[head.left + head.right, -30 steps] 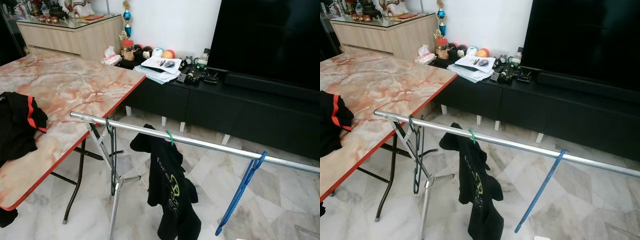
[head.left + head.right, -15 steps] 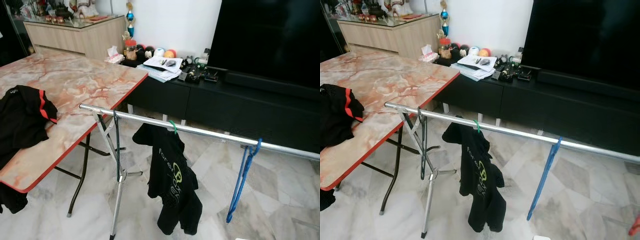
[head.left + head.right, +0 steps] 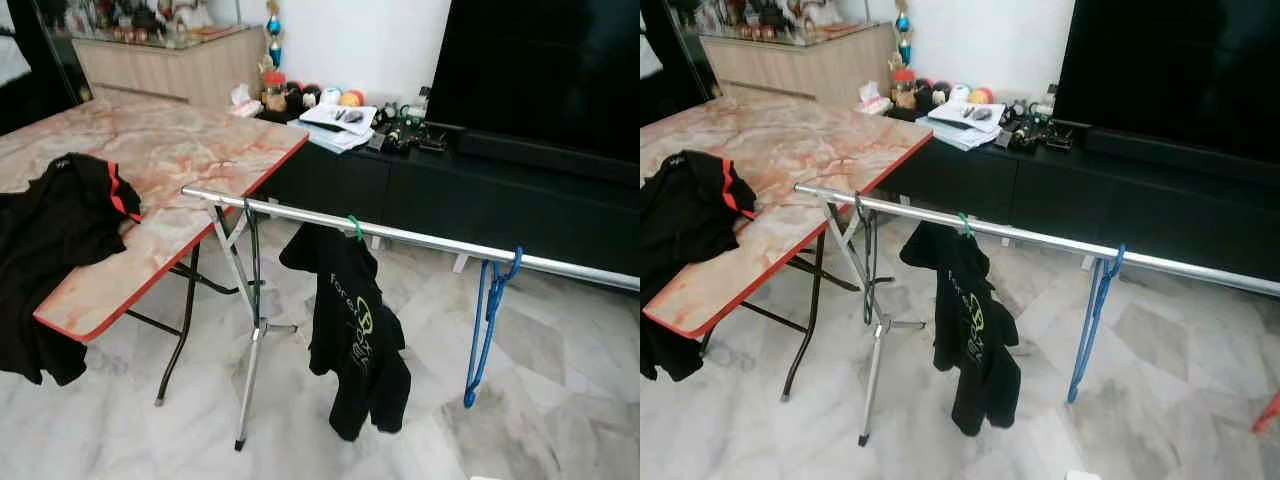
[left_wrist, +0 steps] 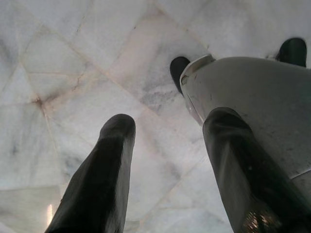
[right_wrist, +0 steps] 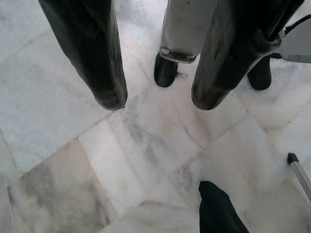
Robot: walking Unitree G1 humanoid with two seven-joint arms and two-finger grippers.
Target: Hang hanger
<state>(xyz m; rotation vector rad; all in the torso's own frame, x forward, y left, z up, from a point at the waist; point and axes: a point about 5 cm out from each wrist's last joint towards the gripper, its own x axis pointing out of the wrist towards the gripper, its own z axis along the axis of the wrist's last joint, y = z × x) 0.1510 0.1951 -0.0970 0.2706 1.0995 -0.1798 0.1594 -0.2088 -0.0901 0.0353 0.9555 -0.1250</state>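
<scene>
Three hangers on one steel rail point(image 3: 420, 240), strung left to right across a marble floor point(image 3: 560, 390) in front of a long black cabinet point(image 3: 480, 195) and a dark screen point(image 3: 550, 70).

At left, a marble-patterned worktop point(image 3: 180, 150) with a red edge, its near right corner just beside the rail's left end and folding stand point(image 3: 250, 340). Tight passage there; wide open floor to the near side and right.

Draped over the worktop's near left part and spilling off the edge, a black garment with red trim point(image 3: 60, 230), probably waiting its turn for a hanger.

Mid-rail, a black T-shirt point(image 3: 355, 330) on a green hook point(image 3: 353, 228), hung clear of the floor so the cloth drops freely.

Further right, well apart from the shirt, the blue hanger point(image 3: 487, 320), bare, hooked over the rail and dangling edge-on. Judged the task's thing, and already in place. Bare rail on both sides of it.

At the left end, against the stand, a thin dark hanger point(image 3: 252, 270), also bare.

Left tool point(image 4: 170, 121) and right tool point(image 5: 159, 99) both pointed down at the floor tiles beside the robot's feet, fingers spread, gripping nothing; arms moving, well away from rail and worktop.
</scene>
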